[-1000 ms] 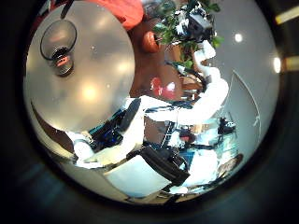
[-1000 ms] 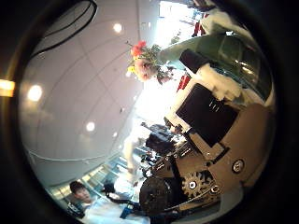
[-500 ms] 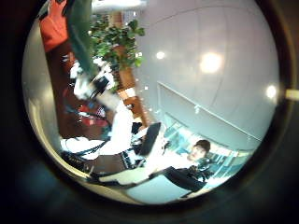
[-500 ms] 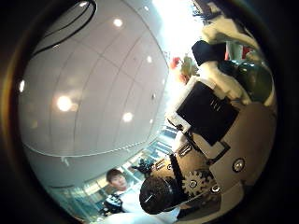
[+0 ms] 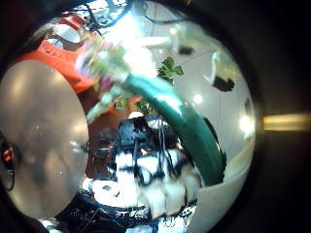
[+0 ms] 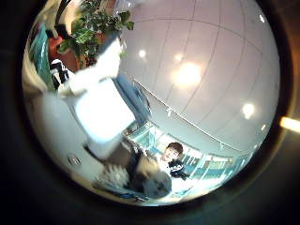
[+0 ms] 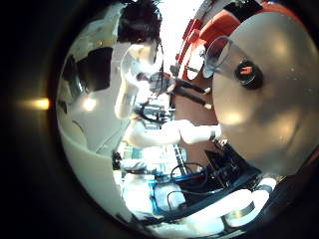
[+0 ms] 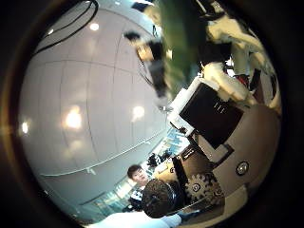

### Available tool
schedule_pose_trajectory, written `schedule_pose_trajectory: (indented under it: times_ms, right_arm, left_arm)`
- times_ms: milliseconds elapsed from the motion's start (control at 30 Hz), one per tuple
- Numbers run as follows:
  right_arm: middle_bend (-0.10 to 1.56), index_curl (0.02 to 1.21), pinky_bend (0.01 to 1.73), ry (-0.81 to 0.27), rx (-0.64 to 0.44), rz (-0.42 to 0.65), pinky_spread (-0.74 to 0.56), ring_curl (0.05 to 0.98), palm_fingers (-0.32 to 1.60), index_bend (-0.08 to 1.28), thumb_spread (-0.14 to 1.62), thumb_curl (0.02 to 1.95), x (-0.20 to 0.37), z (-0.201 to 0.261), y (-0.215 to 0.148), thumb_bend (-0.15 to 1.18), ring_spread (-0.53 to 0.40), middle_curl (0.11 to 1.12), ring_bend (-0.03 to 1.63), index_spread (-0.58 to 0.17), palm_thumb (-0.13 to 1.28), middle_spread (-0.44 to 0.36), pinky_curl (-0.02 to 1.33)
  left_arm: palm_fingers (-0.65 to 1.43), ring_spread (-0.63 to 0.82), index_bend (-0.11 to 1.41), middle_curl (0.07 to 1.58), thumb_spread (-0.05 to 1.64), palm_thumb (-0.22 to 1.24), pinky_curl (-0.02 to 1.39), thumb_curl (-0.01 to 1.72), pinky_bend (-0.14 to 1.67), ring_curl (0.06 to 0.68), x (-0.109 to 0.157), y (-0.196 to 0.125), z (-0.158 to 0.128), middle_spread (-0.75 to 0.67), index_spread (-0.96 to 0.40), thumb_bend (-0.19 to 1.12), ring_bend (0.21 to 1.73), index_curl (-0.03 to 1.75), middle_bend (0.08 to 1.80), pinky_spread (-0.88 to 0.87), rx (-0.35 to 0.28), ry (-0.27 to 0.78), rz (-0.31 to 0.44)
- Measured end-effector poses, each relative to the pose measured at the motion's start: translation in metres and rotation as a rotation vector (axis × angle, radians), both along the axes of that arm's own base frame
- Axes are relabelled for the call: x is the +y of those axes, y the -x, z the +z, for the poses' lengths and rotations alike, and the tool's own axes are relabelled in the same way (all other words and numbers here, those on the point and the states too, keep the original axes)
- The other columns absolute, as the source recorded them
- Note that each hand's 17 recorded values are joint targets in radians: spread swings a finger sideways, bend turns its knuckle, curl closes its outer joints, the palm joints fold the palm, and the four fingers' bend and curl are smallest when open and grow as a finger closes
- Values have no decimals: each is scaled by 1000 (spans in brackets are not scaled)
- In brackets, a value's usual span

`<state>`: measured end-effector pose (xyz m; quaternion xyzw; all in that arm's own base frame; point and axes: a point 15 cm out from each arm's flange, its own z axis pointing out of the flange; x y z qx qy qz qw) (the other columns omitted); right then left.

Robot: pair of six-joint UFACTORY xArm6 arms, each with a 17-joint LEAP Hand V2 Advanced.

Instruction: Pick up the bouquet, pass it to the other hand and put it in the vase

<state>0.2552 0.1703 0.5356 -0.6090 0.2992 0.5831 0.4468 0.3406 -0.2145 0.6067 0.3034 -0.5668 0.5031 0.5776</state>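
Observation:
The bouquet's long wrapped stem (image 5: 185, 126) crosses close in front of my left palm in the left little finger side view, with the flowers (image 5: 107, 63) at its far end beside the round table (image 5: 39, 126). My left hand's fingers (image 5: 155, 189) lie beside the stem; I cannot tell if they grip it. In the left thumb side view one finger (image 6: 103, 108) stands before the ceiling and the stem (image 6: 39, 56) shows at the edge. In the right thumb side view the stem (image 8: 180, 38) runs close by my right hand's fingers (image 8: 228, 57), which do not hold it. The vase (image 7: 239, 72) stands on the table (image 7: 259, 129).
Chairs (image 5: 73, 63) stand round the table's far side. A leafy plant (image 6: 98, 19) stands beyond the left hand. A white arm (image 7: 169, 129) reaches across the right little finger side view beside the table.
The left palm camera has turned. The left palm swung from facing the table to the ceiling. The stem now lies outside the right hand's grasp. A left finger has come into its thumb side view.

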Motion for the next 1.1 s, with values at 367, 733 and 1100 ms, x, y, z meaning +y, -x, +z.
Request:
schedule_pose_trajectory:
  times_ms: [367, 733, 1100]
  right_arm:
    - [1359, 886, 1178, 67, -6, -113, -217, 691, 1075, 1143, 926, 1165, -34, -12, -11, -75, -190, 772, 1426, -230, 887, -136, 992]
    - [1011, 745, 961, 144, -149, -327, -322, 559, 471, 688, 968, 887, -98, -1, -30, -32, -201, 637, 1176, -316, 760, -120, 808]
    - [906, 645, 700, 347, -252, -335, 156, 455, 303, 637, 979, 727, -138, -15, -39, -24, -116, 562, 1026, -374, 743, -82, 700]
  left_arm:
    - [553, -439, 229, 995, 950, 805, 569, 483, 1098, 477, 19, 17, 25, -422, -169, -65, 1236, 128, 819, -599, -111, -72, 61]
    - [3, 148, 427, 731, 968, 496, 396, 420, 606, 319, 32, 63, 52, 6, 77, -39, 903, 296, 388, 202, -299, -228, 210]
    - [59, 370, 311, 563, 971, 459, 329, 400, 485, 253, 40, 85, 17, 237, 103, -32, 806, 335, 295, 443, -276, -439, 343]
